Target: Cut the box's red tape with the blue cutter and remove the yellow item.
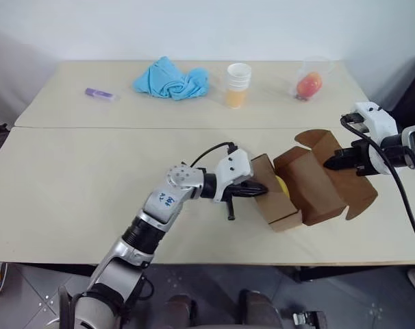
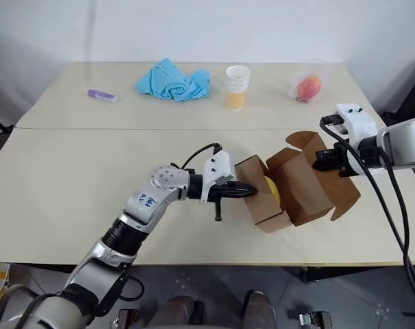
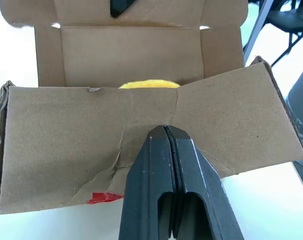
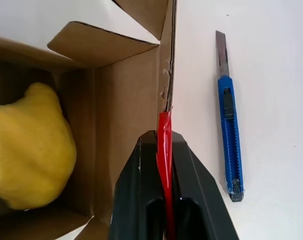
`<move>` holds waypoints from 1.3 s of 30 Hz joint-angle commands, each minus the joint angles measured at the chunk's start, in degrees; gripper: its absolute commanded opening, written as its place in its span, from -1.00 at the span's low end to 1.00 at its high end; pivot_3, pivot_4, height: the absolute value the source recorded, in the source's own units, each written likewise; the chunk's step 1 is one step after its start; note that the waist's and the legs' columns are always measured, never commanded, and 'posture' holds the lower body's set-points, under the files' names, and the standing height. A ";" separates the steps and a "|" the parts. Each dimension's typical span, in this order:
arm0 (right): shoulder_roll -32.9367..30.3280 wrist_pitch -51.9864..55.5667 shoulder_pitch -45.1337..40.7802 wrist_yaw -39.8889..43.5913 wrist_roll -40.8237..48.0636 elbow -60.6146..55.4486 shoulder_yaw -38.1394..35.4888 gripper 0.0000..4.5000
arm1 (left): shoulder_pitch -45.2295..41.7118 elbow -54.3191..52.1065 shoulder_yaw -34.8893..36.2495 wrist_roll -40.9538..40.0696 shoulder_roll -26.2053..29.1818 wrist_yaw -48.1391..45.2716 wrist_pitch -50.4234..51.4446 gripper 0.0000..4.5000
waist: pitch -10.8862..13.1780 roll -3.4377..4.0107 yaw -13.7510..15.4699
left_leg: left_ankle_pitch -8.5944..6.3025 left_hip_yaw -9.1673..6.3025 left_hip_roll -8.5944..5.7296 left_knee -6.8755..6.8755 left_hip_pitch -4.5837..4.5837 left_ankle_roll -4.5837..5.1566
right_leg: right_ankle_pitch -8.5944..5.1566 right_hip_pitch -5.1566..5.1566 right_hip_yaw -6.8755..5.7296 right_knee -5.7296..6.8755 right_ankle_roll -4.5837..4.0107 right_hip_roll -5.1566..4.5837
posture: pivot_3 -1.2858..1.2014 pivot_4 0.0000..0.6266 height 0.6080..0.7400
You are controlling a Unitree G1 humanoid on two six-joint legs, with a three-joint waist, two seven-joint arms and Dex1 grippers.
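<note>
Box [image 1: 310, 181] sits at the near right of the table [image 1: 77, 185], already cut open, flaps spread. Tape step looks done; what's left, as I judge it, is lifting out the yellow item [image 4: 29, 147], which sits inside untouched.

Left gripper [image 1: 259, 190] is shut against the box wall nearest it; in its wrist view the fingers meet w/ no gap. That wall is creased and a bit torn near the fingertips, w/ a scrap of red tape [image 3: 105, 198] on its lower edge. Right gripper [image 1: 331, 162] is closed on the opposite flap: its wrist view shows the cardboard edge plus a red strip squeezed between the fingers.

Blue cutter [image 4: 229, 125] lies flat on the table just beside the box, blade out, in neither gripper.

Box itself: plain brown cardboard, small, flaps splayed, interior open to view from above. Yellow item is rounded, fuzzy-looking, soft, tucked against one inner wall; only a sliver shows from the head cam.

Only the right gripper is busy w/ a flap; the left one holds nothing.
</note>
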 commanded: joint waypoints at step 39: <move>3.68 -65.78 52.90 64.46 -33.06 -23.47 -46.01 1.00 | 21.93 5.24 32.33 -15.37 34.76 -22.73 -3.48 0.99 | 0.30 0.31 0.35 | 0.08 0.33 -0.40 0.06 -0.89 0.16 | 0.08 -1.02 -0.09 0.23 0.15 -0.05 | 0.03 -0.52 1.00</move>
